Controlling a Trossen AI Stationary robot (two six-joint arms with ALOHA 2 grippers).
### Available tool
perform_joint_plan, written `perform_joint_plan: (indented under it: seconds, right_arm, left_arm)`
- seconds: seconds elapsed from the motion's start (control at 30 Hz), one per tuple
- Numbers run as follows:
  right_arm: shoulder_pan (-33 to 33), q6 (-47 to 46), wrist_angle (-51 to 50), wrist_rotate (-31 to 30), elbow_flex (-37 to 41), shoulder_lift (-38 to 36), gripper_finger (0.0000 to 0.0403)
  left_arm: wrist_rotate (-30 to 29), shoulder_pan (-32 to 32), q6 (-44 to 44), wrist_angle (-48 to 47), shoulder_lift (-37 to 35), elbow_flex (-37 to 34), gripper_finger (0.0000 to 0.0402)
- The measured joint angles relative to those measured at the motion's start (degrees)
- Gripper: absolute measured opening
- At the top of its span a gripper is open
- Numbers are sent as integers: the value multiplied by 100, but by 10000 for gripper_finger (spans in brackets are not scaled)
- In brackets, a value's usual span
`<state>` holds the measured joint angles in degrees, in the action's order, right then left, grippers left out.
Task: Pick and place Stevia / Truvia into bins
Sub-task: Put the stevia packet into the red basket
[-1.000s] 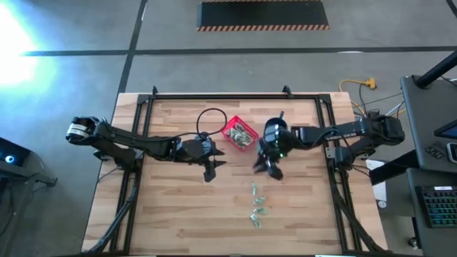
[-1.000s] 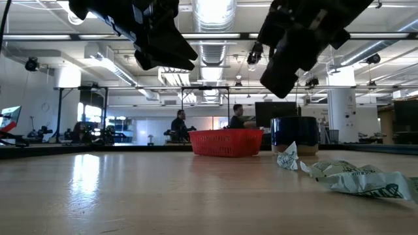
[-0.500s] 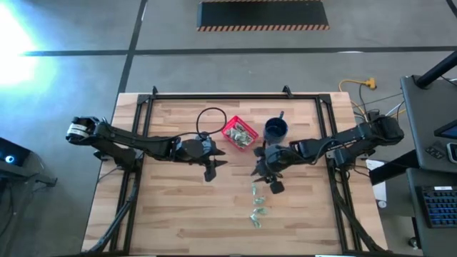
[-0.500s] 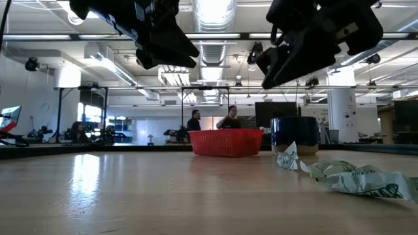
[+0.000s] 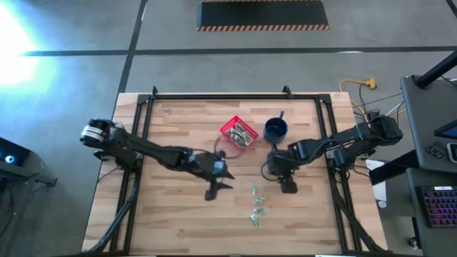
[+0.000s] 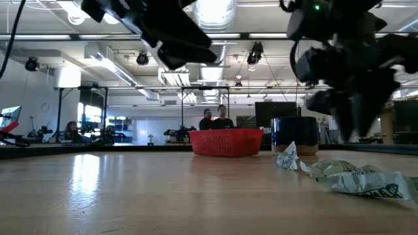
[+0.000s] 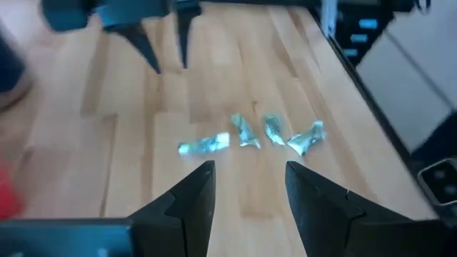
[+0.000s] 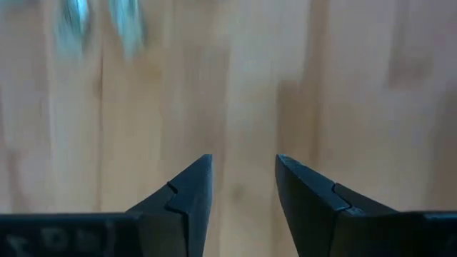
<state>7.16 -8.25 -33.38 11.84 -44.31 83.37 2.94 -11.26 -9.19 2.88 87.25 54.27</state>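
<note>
Red basket (image 5: 238, 133) holds several sachets; loose sachets (image 5: 257, 204) lie on the wooden bench (image 5: 164, 214). Left end effector (image 5: 216, 187) and right end effector (image 5: 288, 184) flank them, both parted and empty

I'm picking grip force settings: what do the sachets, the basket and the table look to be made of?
The sachets look like thin glossy plastic or foil, pale green and white, crumpled and creased. The basket looks like bright red plastic; its low walls show a fine lattice. The table looks like light wood planks with visible seams and a slight sheen, probably sealed.
</note>
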Motion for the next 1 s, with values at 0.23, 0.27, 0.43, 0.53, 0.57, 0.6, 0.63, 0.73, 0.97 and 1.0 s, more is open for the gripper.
perform_joint_plan:
  seconds: [0.23,0.27,0.43,0.53,0.57,0.6,0.63,0.73,0.97,1.0]
  right_arm:
    - [277,-941,-781,440,439,-44,140]
    - [329,-1101,-770,478,525,-50,138]
    - [658,-1807,-680,584,880,-108,130]
    - [930,-2116,-592,512,1025,-278,127]
    - [1012,-2191,-551,512,1073,-378,126]
    - [1080,-2280,-487,525,1132,-478,125]
    - [1132,-2399,-429,597,1199,-597,124]
    - [1242,-2727,-136,478,1395,-1050,122]
    - [1301,-3596,-21,324,1984,-2079,124]
    - [1307,-3718,-39,314,2065,-2206,125]
  left_arm:
    - [-28,44,1201,-219,1348,1371,154]
    - [-28,68,1386,-393,1536,1590,154]
    - [-29,146,2133,-1555,2418,2565,154]
    - [-33,185,2347,-1978,2738,2899,154]
    - [-38,197,2358,-1997,2819,2976,154]
    - [-59,220,2364,-1976,2889,3041,154]
    - [-143,232,2367,-1964,2936,3081,154]
    - [-240,281,2550,-1888,3091,3157,154]
    - [-234,297,3301,-1662,3266,3132,154]
    - [-223,305,3367,-1546,3302,3131,154]
